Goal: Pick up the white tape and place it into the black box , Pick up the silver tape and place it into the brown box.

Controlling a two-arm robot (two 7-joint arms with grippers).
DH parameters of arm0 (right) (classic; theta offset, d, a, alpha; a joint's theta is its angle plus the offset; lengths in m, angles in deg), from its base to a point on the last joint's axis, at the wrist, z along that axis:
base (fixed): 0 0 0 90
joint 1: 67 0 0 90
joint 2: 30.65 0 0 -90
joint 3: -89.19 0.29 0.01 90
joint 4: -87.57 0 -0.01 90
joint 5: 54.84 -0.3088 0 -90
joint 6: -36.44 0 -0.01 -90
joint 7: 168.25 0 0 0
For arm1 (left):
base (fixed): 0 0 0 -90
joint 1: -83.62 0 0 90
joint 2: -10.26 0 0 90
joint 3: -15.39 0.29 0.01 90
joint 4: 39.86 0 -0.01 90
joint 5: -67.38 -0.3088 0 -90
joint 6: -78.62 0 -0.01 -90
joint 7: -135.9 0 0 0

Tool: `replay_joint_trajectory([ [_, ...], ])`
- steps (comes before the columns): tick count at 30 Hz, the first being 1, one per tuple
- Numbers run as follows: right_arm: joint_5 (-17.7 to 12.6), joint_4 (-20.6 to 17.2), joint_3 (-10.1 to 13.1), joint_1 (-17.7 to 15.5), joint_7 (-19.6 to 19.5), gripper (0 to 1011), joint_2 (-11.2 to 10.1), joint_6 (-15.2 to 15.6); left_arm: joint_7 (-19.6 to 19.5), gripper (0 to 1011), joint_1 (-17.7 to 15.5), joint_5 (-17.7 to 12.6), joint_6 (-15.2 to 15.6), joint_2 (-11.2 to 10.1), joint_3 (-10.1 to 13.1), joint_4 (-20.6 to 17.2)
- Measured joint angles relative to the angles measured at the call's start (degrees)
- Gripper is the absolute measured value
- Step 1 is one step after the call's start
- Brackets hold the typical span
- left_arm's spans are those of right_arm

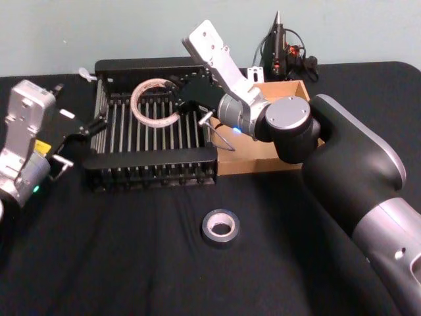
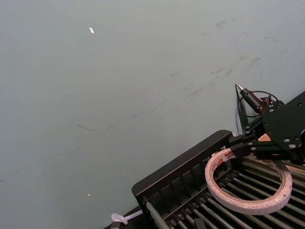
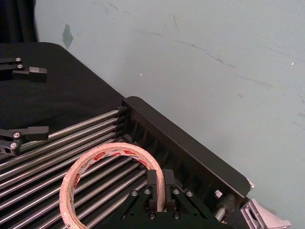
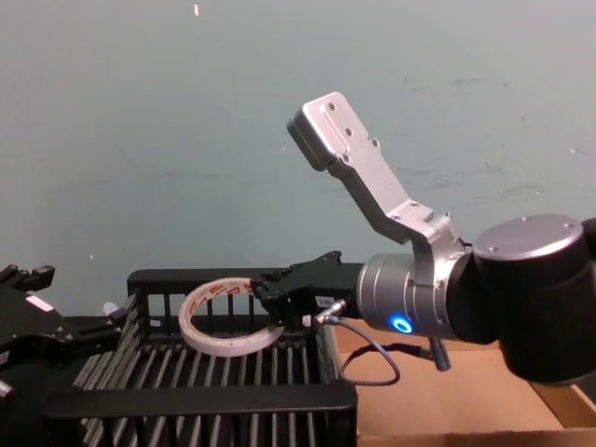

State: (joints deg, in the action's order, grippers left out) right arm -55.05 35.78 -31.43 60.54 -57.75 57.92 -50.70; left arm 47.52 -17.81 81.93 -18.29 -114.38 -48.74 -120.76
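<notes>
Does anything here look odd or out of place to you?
Nothing looks damaged or spilled. The white tape hangs tilted over the black box, pinched by the right gripper. The silver tape lies flat on the table.

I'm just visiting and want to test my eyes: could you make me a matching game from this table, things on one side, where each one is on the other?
Things:
1. white tape
2. silver tape
3. left gripper
4. brown box

Places:
A. lying on the black cloth in front of the crate
B. right of the black box
C. held over the crate floor by the right gripper
D. open, by the crate's left wall

Pairs: 1-C, 2-A, 3-D, 4-B
</notes>
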Motion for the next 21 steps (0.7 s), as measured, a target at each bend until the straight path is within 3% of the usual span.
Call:
replay_joint_trajectory([
  [5, 0.0, -0.1, 0.0, 0.0, 0.0, 101, 0.0, 0.0, 0.0, 1001, 0.0, 0.0, 0.0, 0.0, 0.0, 0.0],
  [9, -0.1, -0.2, 0.0, 0.0, 0.0, 176, 0.0, 0.0, 0.0, 1001, 0.0, 0.0, 0.0, 0.0, 0.0, 0.0],
  [21, -0.2, -0.3, 0.1, -0.1, 0.1, 568, -0.1, 0.1, 0.0, 1001, 0.0, 0.0, 0.0, 0.0, 0.0, 0.0],
])
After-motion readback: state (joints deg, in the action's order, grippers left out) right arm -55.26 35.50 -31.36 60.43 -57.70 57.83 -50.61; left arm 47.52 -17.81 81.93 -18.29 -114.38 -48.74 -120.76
